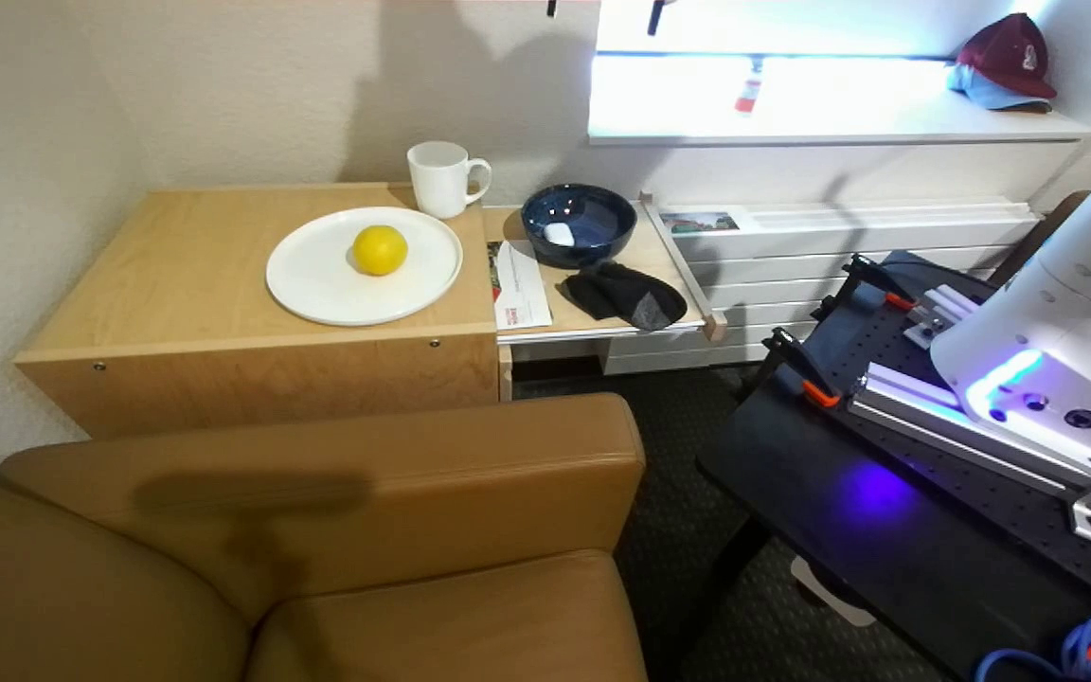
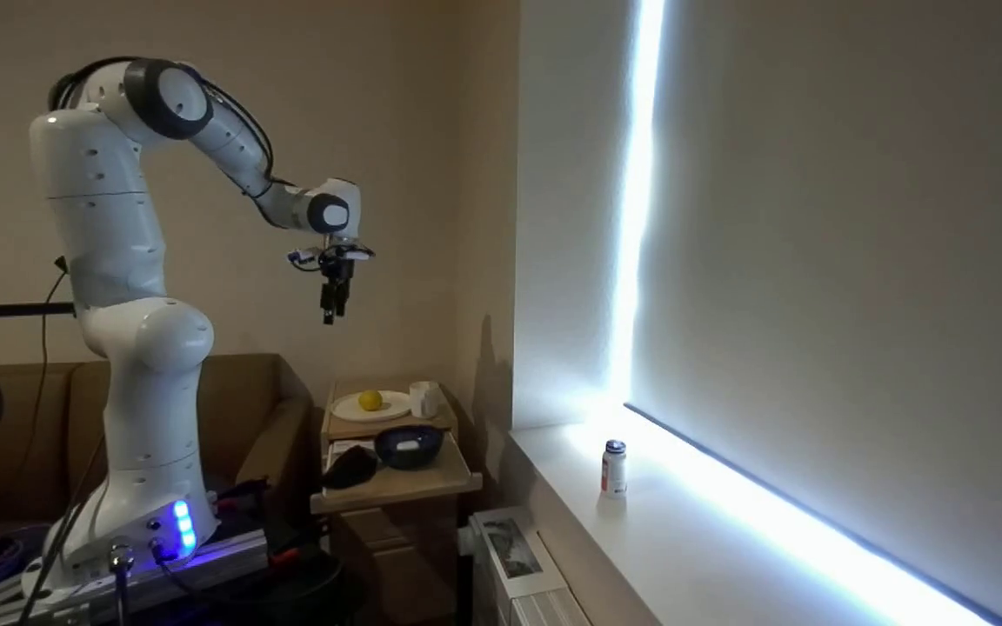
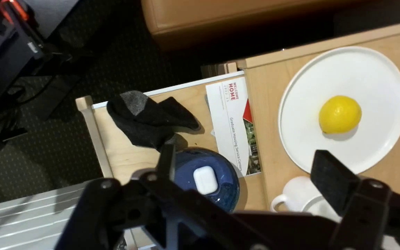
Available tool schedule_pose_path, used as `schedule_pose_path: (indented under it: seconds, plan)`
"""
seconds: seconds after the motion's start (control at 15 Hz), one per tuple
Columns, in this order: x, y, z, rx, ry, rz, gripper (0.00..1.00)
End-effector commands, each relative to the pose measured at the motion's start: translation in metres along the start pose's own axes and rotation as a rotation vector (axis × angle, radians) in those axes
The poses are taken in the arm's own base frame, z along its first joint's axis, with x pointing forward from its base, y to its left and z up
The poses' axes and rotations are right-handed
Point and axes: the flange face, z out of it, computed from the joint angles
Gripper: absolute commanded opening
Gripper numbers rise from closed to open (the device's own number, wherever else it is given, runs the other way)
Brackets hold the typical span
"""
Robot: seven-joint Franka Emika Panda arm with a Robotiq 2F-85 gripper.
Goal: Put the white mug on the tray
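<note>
Mug (image 1: 437,180), white and plain, is stood upright on the wooden bench (image 1: 195,242), close to the wall (image 1: 223,114) and just beside the round white plate (image 1: 318,284); whether the two touch cannot be told. Its handle is turned toward the dark blue bowl (image 1: 593,254). In the wrist view it is partly hidden by the pincer (image 3: 248,165).

Pincer state: released, fingers (image 3: 332,180) spread wide apart. It is pointed downward and held well above the bench, as seen in an exterior view.

Tray (image 1: 650,251), pale and rectangular, edged in white on one side, is set alongside the bench, near the mug's handle. Carried on it: the bowl, in which a small white rounded object (image 3: 205,180) is contained; a crumpled black cloth (image 1: 617,294) with a grey patch; a printed leaflet (image 3: 224,121), on which "WELCOME HOME" can be read, laid next to the bench.

A yellow lemon (image 1: 380,250) is borne by the plate, near its middle.

Brown sofa (image 1: 470,493) placed beside the bench; small bottle (image 2: 613,476) stood on the windowsill (image 2: 684,556), shown in both exterior views; maroon cap (image 1: 1010,57) rested there too
</note>
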Motion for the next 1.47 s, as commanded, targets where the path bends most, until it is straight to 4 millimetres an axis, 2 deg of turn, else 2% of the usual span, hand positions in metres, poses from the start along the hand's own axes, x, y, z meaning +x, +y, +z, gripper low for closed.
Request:
schedule_pose_path:
  seconds: [0.0,0.2,0.33,0.4,0.53,0.67,0.8,1.07,1.27,1.4]
  plan:
    - [0.025,-0.044,0.060,0.048,0.078,0.172,1.00]
    - [0.062,-0.059,0.099,0.080,0.207,0.297,1.00]
    - [0.059,-0.077,0.109,0.064,0.210,0.377,1.00]
    - [0.058,-0.055,0.106,0.057,0.202,0.328,1.00]
    - [0.060,-0.070,0.114,0.062,0.197,0.363,1.00]
    - [0.060,-0.074,0.120,0.038,0.192,0.357,1.00]
    - [0.082,-0.081,0.142,0.026,0.241,0.413,1.00]
    - [0.119,-0.104,0.167,0.124,0.245,0.550,1.00]
    - [0.136,-0.127,0.183,0.184,0.221,0.620,1.00]
    - [0.136,-0.141,0.199,0.160,0.178,0.646,1.00]
